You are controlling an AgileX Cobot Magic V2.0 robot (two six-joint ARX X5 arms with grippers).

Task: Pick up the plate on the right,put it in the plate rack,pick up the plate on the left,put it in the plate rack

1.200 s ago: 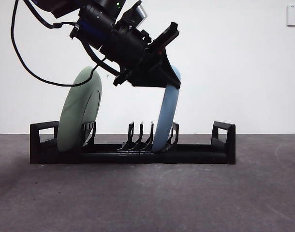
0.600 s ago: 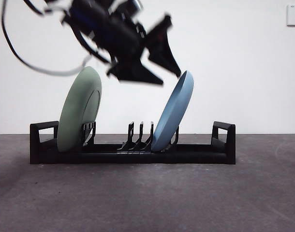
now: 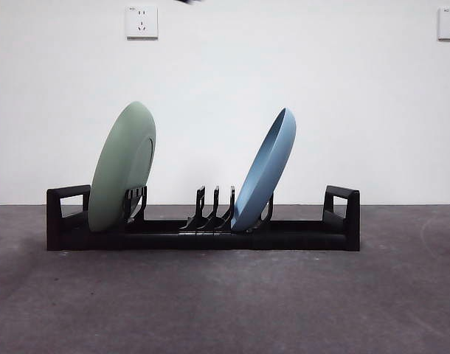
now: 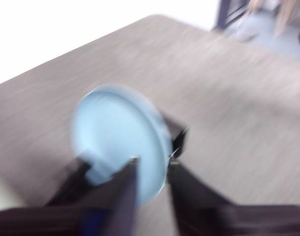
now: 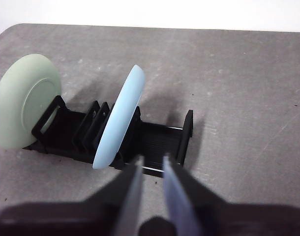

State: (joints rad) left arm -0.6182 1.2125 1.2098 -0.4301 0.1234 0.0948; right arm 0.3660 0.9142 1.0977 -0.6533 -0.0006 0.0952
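The black plate rack [image 3: 284, 237] lies across the table and holds both plates on edge. A green plate [image 3: 122, 169] leans at its left end, and a blue plate [image 3: 265, 173] leans right of the middle prongs. In the blurred left wrist view, my left gripper [image 4: 152, 162] is nearly shut and empty, drawn back from the blue plate [image 4: 115, 132]. My right gripper [image 5: 151, 157] is shut and empty. It hovers off the rack [image 5: 160, 140], with the blue plate [image 5: 118, 118] and the green plate [image 5: 24, 101] in its view.
Grey tabletop [image 3: 225, 302] stretches in front of the rack. Behind it stands a white wall with two sockets [image 3: 142, 21]. A black arm tip [image 3: 188, 1] shows at the top edge.
The left gripper let go of the blue plate and rose up and away out of the front view. The blue plate tipped to lean right in the rack.
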